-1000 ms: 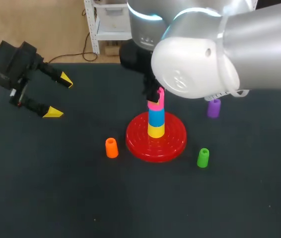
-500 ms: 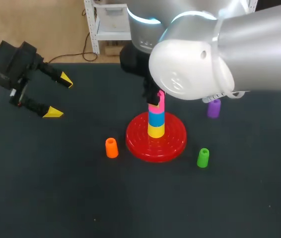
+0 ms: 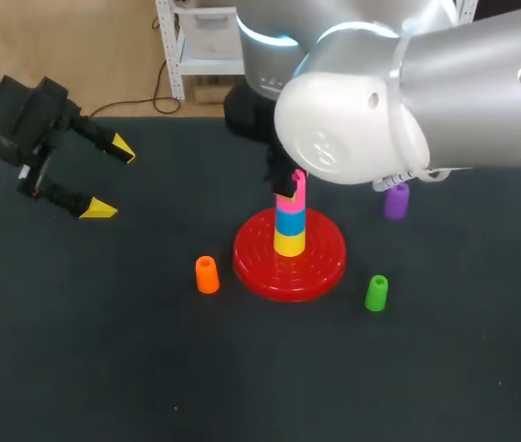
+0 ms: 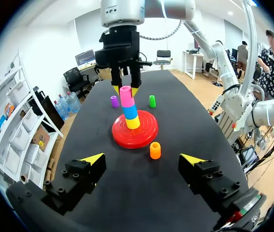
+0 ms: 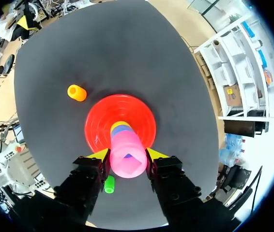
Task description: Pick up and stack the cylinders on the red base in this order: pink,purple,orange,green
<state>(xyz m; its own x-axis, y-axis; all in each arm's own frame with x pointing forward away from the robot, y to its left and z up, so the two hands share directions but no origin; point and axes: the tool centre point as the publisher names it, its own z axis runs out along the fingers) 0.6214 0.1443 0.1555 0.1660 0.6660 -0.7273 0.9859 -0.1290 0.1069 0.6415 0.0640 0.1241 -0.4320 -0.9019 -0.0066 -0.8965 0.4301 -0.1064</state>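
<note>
The right gripper [image 5: 127, 155] is clamping the pink cylinder [image 4: 126, 95] by its sides (apparently light, rigid, slick plastic); the left gripper [image 4: 143, 158] is gaping wide.

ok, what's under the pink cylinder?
Blue cylinder, then yellow cylinder, on the red base. Right hand grips the pink cylinder. Any centre post is covered.

Cylinder stack [image 3: 289, 226] atop base [image 3: 327, 261]
</note>
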